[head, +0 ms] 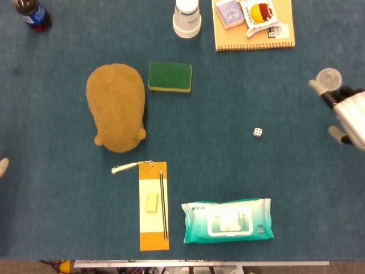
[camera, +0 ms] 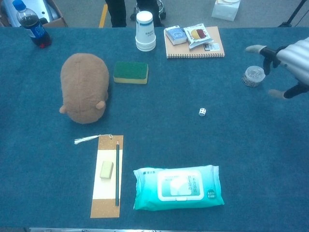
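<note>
Fingers of the right hand spread apart, holding nothing, just beside the small clear jar near the table's right edge. White die lies well apart, toward the table's middle. Only a fingertip of the left hand shows; its state cannot be told.

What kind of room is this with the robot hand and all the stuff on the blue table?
Probably a robot test room or lab. A blue cloth table holds unrelated things laid out apart: a plush toy, a sponge, a die and a wipes pack. The right hand reaches in beside a small clear jar.
</note>
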{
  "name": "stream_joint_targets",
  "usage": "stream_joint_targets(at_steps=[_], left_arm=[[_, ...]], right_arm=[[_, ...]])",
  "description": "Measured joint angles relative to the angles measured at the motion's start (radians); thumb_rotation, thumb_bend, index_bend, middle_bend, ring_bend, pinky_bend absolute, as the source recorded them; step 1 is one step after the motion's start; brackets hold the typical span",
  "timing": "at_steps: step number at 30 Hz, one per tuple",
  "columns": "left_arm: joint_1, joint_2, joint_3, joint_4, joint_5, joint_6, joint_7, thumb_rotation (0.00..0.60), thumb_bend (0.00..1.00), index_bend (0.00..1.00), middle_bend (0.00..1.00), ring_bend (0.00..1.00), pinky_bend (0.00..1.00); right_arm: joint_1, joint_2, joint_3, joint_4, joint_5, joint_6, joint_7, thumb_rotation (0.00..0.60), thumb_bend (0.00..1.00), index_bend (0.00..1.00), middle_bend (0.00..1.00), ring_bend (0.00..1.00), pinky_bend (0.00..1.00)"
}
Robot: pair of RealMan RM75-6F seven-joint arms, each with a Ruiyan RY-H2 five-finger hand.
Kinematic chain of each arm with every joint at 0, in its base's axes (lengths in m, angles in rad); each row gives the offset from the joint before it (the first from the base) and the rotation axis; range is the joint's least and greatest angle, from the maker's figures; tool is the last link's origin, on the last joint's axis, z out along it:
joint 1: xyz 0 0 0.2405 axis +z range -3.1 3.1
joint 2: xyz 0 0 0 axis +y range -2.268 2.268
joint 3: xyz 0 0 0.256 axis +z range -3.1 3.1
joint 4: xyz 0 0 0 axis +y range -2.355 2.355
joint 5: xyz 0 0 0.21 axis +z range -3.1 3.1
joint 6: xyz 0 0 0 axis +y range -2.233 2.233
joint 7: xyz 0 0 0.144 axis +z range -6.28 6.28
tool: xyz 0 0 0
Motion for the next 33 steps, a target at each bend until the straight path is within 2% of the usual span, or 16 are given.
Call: stream_joint_targets(at_steps=[5,9,13,16,22,24,33], left_arm=[[0.008,-0.003,0.001,0.007,-0.002,0.008,-0.012,0.6,0.23,0.0,0.0,0.0,0.25],[0.009,-0.001,0.0,0.008,0.003,0.014,-0.021,0.6,0.23,0.0,0.0,0.0,0.25],[0.008,-0.001,0.001,0.018,0.01,0.016,-0.033,0.6,0.23,0.0,0.0,0.0,0.25],[0.008,-0.005,0.001,0.027,0.01,0.015,-0.042,0.6,0.23,0.0,0.0,0.0,0.25],[0.014,-0.015,0.003,0.051,0.002,0.013,-0.068,0.6,0.23,0.0,0.0,0.0,0.25],[0.015,-0.018,0.003,0.061,0.0,0.011,-0.078,0.6,0.23,0.0,0.0,0.0,0.25],[0.016,-0.028,0.003,0.075,-0.001,0.006,-0.085,0.6,0.23,0.0,0.0,0.0,0.25]], right_arm=[[0.077,0.013,0.007,-0.071,0.118,-0.113,-0.17,0.6,0.31,0.08,0.62,0.71,0.89],[0.145,0.005,0.008,-0.098,0.211,-0.181,-0.272,0.6,0.45,0.08,0.75,0.8,0.96],[0.199,-0.014,-0.001,-0.112,0.284,-0.217,-0.354,0.6,0.63,0.08,0.83,0.85,0.99],[0.237,-0.032,-0.012,-0.12,0.335,-0.235,-0.409,0.6,0.77,0.09,0.86,0.88,1.0],[0.306,-0.068,-0.043,-0.124,0.427,-0.254,-0.47,0.6,0.97,0.11,0.88,0.88,1.0],[0.322,-0.08,-0.057,-0.122,0.45,-0.255,-0.481,0.6,1.0,0.12,0.88,0.88,1.0],[0.355,-0.109,-0.125,-0.103,0.494,-0.25,-0.479,0.6,1.0,0.19,0.88,0.88,1.0]])
